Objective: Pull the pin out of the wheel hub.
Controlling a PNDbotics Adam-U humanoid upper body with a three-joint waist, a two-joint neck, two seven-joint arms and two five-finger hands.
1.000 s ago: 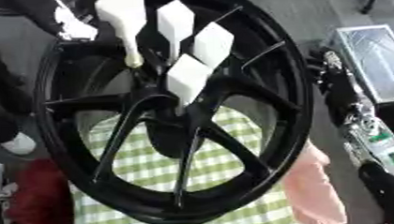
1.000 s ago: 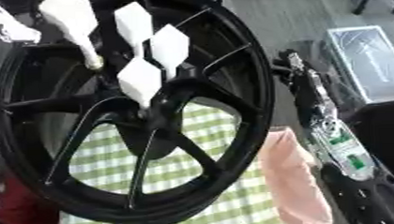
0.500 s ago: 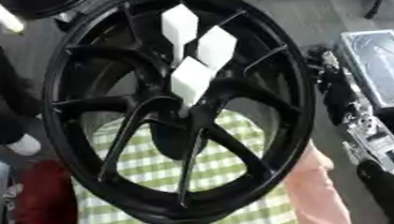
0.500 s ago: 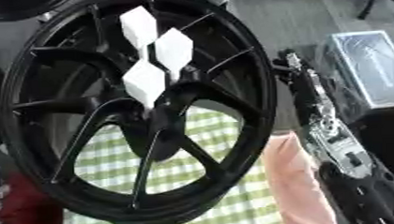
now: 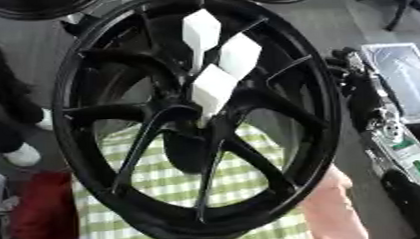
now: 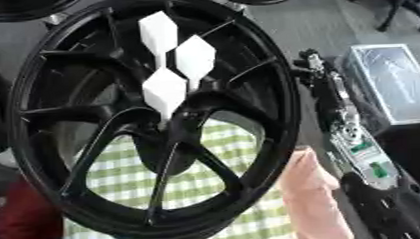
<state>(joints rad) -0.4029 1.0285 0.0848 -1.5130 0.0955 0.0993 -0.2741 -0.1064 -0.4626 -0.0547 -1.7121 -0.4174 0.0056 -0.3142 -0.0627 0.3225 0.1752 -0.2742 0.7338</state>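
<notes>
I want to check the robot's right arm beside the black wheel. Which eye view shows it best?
The right eye view: the black and silver right arm runs almost whole alongside the black spoked wheel. The left eye view shows the same arm pushed against the right edge. The fingers can be made out in both.

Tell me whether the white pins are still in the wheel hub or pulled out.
Still in. Three white pins stand clustered at the hub of the black wheel, their stems running down into it, and no robot hand touches them.
</notes>
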